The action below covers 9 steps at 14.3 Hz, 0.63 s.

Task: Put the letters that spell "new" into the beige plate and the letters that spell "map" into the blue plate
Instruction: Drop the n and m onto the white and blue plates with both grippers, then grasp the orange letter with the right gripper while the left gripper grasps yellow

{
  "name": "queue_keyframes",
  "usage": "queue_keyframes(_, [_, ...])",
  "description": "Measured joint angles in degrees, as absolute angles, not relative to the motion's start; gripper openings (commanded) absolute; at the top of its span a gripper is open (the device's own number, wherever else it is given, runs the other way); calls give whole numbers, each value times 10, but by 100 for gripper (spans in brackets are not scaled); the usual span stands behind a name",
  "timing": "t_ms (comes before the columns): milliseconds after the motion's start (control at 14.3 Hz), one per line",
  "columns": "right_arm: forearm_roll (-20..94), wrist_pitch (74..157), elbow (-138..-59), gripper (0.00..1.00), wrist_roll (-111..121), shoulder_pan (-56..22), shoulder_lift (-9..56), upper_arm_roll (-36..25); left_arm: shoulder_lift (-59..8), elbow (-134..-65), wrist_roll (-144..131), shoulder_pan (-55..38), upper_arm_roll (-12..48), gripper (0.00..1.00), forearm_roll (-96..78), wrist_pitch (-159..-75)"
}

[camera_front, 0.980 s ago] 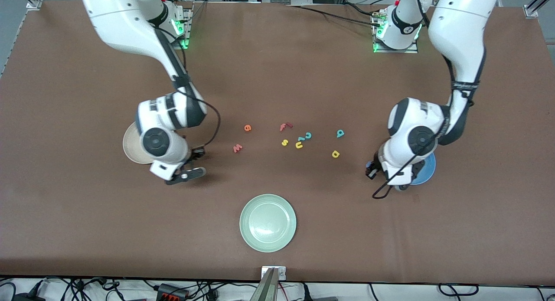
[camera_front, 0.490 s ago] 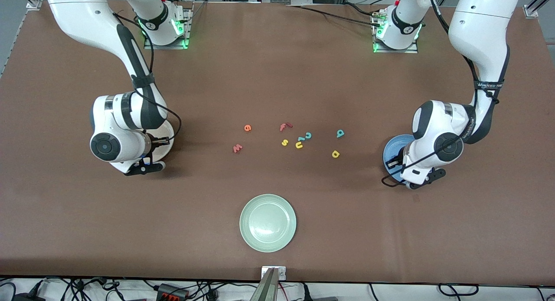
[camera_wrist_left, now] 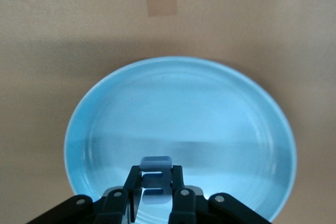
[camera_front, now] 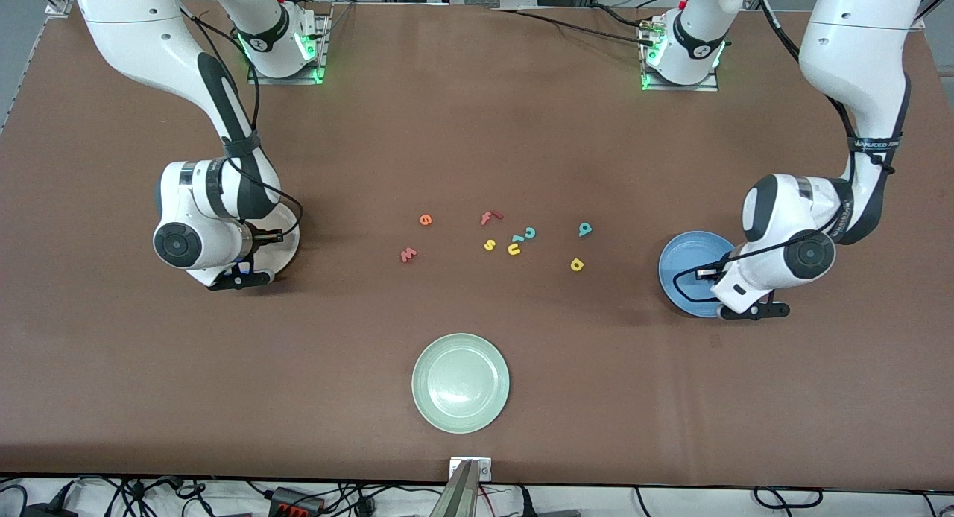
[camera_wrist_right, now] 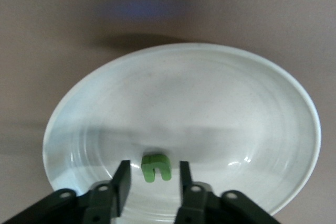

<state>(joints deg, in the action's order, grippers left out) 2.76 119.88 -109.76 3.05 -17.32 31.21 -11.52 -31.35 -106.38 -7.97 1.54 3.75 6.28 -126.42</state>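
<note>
My right gripper (camera_front: pixel 262 241) hangs over the beige plate (camera_front: pixel 289 247). In the right wrist view it (camera_wrist_right: pixel 154 165) is open, and the dark green n (camera_wrist_right: pixel 155 167) sits loose between the fingers, touching neither, over the plate's floor (camera_wrist_right: pixel 210 93). My left gripper (camera_front: pixel 704 273) is over the blue plate (camera_front: pixel 682 264). In the left wrist view it (camera_wrist_left: pixel 156 174) is shut on the blue m (camera_wrist_left: pixel 156 179), above the plate (camera_wrist_left: pixel 184 108). On the table's middle lie the orange e (camera_front: pixel 425 220), pinkish-red w (camera_front: pixel 408 255), teal letter (camera_front: pixel 585 229) and yellow letter (camera_front: pixel 576 264).
A red f (camera_front: pixel 490 217), yellow s (camera_front: pixel 489 244), yellow u (camera_front: pixel 514 249) and teal c (camera_front: pixel 530 232) lie clustered between the task letters. A pale green plate (camera_front: pixel 460 383) sits nearer the front camera, midway along the table.
Both arms swung outward from the table's middle to their plates. My right gripper opened and let go of the green n; the left gripper stayed shut on the blue m.
</note>
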Motion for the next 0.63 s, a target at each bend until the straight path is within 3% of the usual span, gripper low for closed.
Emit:
queue_keyframes(140, [28,1173,-1072,100,30,-178,302,-112,-313,-1068,-71,14,42,100,63,-1272])
queue_keyframes(350, [29,1119,-1013,100,30,-211,283,-107,-309,-1065,-71,8,54,100,63,-1280])
queue_keyframes(630, [63,1143,-998,100,17,-309,283,-102,-302,-1043,-90,7,107,100,61,-1279])
